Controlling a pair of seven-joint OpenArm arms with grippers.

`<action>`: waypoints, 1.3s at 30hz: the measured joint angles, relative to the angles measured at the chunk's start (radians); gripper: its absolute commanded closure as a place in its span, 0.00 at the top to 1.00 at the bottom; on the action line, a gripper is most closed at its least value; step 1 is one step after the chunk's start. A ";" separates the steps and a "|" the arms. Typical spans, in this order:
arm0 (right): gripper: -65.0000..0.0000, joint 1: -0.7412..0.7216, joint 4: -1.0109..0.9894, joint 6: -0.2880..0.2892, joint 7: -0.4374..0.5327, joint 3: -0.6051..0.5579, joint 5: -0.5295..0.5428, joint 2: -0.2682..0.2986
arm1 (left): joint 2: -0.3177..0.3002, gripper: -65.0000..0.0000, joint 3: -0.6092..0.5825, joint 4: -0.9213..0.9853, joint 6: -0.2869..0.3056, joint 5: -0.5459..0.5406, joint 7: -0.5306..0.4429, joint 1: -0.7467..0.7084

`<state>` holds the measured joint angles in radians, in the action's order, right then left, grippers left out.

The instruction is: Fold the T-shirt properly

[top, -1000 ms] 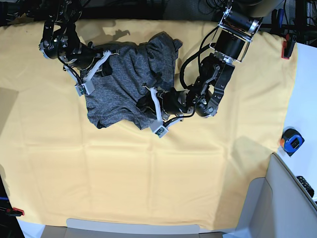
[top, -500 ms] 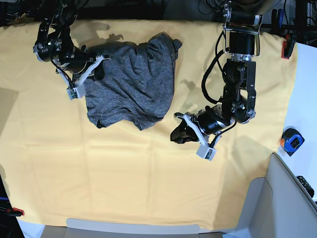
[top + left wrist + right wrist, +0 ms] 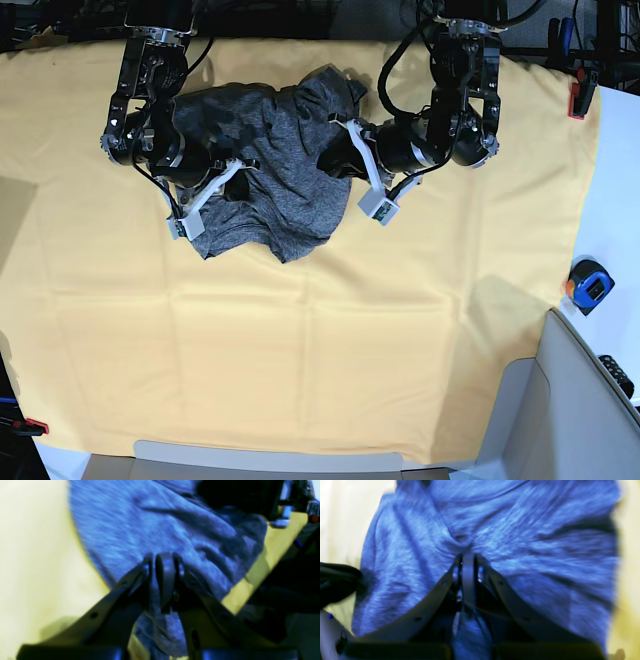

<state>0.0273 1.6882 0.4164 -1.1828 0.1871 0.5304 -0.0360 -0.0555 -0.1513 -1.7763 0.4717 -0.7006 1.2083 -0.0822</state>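
Base view shows you the T-shirt bunched in a rumpled heap near the far edge of the yellow-orange cloth, roughly midway between its two far corners, with most of the sheet toward the near edge bare. Your left gripper sits at the heap's edge on the side of the blue tape measure, and your right gripper sits at the opposite edge; both arms reach in from the far side. On the left wrist view, your left gripper has its fingers drawn together with nothing between them, and grey fabric lies below the jaws. On the right wrist view, your right gripper is likewise shut and empty above the T-shirt, with the creased cloth lying below the jaws. Both wrist pictures are blurred, so finer detail of the shirt's layout is not readable. A red clamp holds the sheet at its far corner.
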 measured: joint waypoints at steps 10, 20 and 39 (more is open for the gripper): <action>0.00 -0.017 -0.041 -0.004 0.033 -0.016 -0.066 0.047 | -0.006 0.09 -0.054 0.001 -0.001 0.002 -0.002 -0.082; 0.00 -0.110 -0.039 -0.001 0.030 -0.016 -0.315 0.039 | -0.111 0.09 -0.044 0.002 -0.004 0.005 -0.006 -0.084; 0.00 -0.295 0.121 -0.005 0.013 0.244 -0.524 0.047 | -0.111 0.09 0.299 -0.320 0.004 -0.047 -0.031 -0.060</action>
<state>-0.2676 1.8088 0.4118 -1.1694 0.4309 0.0067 0.0113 -0.1661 0.1482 -2.0964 0.4755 -0.7475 1.1778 -0.1425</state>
